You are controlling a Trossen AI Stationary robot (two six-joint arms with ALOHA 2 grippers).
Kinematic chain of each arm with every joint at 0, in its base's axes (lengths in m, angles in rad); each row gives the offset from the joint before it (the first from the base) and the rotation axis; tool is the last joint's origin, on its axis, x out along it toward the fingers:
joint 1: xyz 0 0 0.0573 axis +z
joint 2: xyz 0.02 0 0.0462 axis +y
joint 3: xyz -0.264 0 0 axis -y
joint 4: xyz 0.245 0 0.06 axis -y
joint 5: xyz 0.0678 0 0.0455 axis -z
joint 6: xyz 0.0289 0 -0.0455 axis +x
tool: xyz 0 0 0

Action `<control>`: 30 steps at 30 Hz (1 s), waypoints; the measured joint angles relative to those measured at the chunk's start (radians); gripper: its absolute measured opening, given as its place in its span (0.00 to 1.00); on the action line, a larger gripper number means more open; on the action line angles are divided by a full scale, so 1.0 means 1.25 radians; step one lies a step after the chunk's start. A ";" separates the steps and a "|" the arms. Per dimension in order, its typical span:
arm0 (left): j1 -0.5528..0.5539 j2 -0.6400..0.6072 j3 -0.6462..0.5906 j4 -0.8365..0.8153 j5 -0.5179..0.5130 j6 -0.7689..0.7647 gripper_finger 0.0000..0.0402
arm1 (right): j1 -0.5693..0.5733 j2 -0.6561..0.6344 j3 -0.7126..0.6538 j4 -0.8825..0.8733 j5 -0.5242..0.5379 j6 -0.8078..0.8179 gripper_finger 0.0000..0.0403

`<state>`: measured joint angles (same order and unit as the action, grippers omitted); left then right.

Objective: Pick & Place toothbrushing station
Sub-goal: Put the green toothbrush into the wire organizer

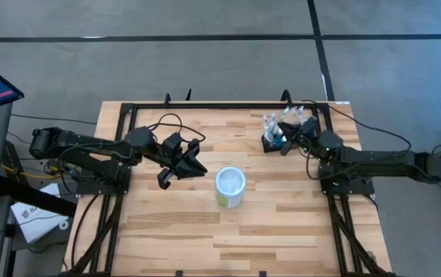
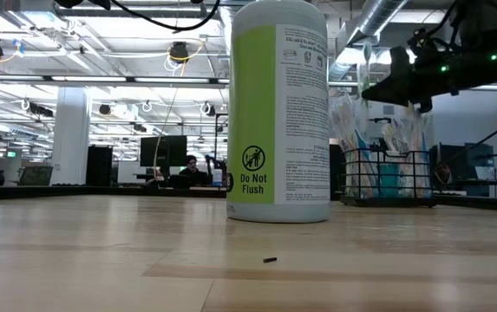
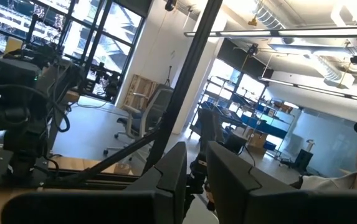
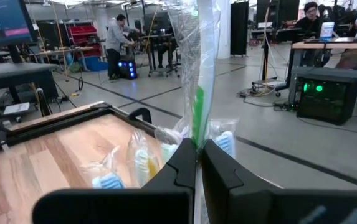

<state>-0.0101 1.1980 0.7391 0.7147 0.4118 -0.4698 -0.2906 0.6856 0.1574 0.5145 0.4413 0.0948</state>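
The black wire-mesh basket [image 1: 270,143] stands on its base at the table's far right, full of plastic-wrapped toothbrushes; it also shows in the low view [image 2: 387,178]. My right gripper [image 1: 288,140] reaches over it from the right, above its rim in the low view [image 2: 407,91], and is shut on one wrapped toothbrush [image 4: 198,93]. My left gripper [image 1: 197,169] hangs left of the white-and-pale-green cup [image 1: 230,187], clear of it, fingers slightly apart and empty [image 3: 197,177]. My right gripper pinches the wrapped toothbrush between its two fingers [image 4: 184,165], on the clear wrap around the green handle [image 4: 197,134]. The fingers come about level from the table's right and lie across the toothbrush. It stands upright, rising above the fingers. Its lower end is hidden.
The tall cup [image 2: 278,113], marked "Do Not Flush", stands upright at the table's middle, between my two grippers. A black frame [image 1: 205,105] runs along the table's far edge and sides. A small dark speck [image 2: 270,259] lies on the wood near the front.
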 joint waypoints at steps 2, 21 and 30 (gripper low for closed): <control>0.000 0.000 0.000 0.000 0.000 0.000 0.14 | 0.000 0.034 0.000 0.026 -0.003 0.000 0.00; 0.000 0.000 0.000 0.000 0.002 0.001 0.14 | -0.023 0.249 0.000 0.139 0.004 0.006 0.00; 0.000 0.000 0.000 0.000 0.002 0.001 0.14 | -0.026 0.296 0.000 0.142 0.004 0.030 0.00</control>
<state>-0.0101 1.1980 0.7391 0.7143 0.4141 -0.4683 -0.3237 1.0557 0.1579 0.6923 0.4461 0.1323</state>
